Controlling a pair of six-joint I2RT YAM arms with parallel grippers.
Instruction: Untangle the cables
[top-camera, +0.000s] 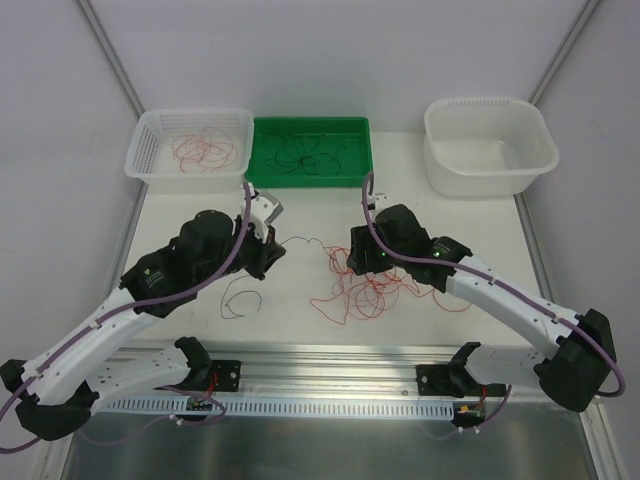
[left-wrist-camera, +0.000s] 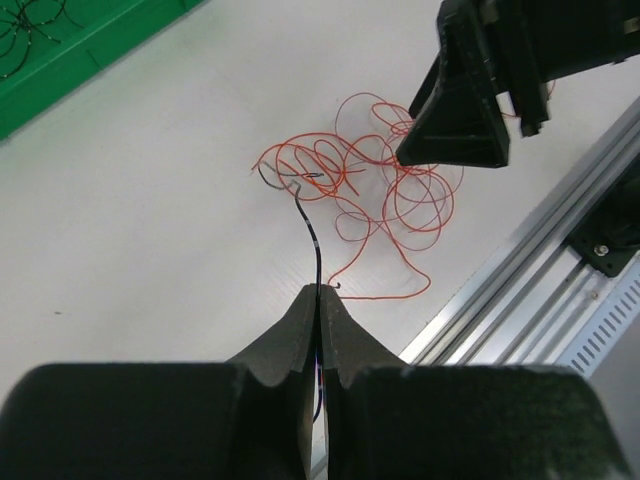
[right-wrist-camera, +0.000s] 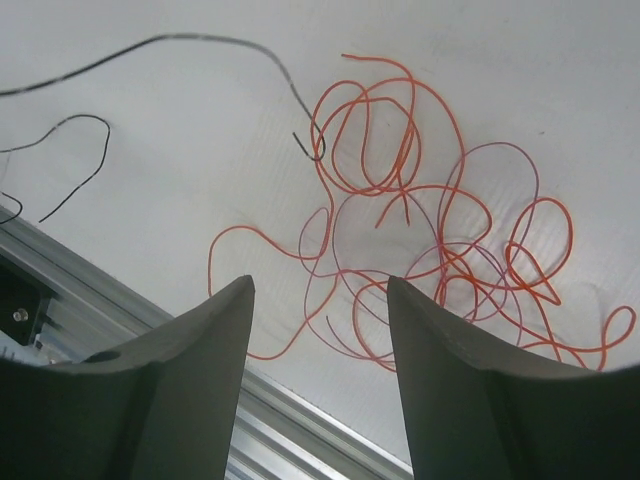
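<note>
From above, the white worktop (top-camera: 300, 190) carries a tangle of red cables (top-camera: 365, 292) near its front edge, right of the middle. The right gripper (top-camera: 362, 266) hangs directly over the tangle. The left gripper (top-camera: 276, 250) sits to the left of it, and a black cable (top-camera: 300, 239) runs from that gripper towards the tangle. The other end of this cable (top-camera: 238, 300) lies apart on the left. Along the back edge stand a white basket (top-camera: 150, 140) with red cables in it, a green tray (top-camera: 262, 150) with dark cables, and a white tub (top-camera: 540, 150).

In the left wrist view, the left gripper's fingers (left-wrist-camera: 295, 335) are pressed together on the black cable. The cable rises from them and ends in a small hook at the near edge of the red tangle. The right gripper is above the far side of the tangle.

In the right wrist view, the right gripper's fingers (right-wrist-camera: 225, 340) stand apart with nothing between them, above the red and pinkish loops on the worktop. The black cable's hooked end touches a red loop on the tangle's upper left. The black cable's other end lies well apart at the left, near the metal rail (right-wrist-camera: 60, 260).
</note>
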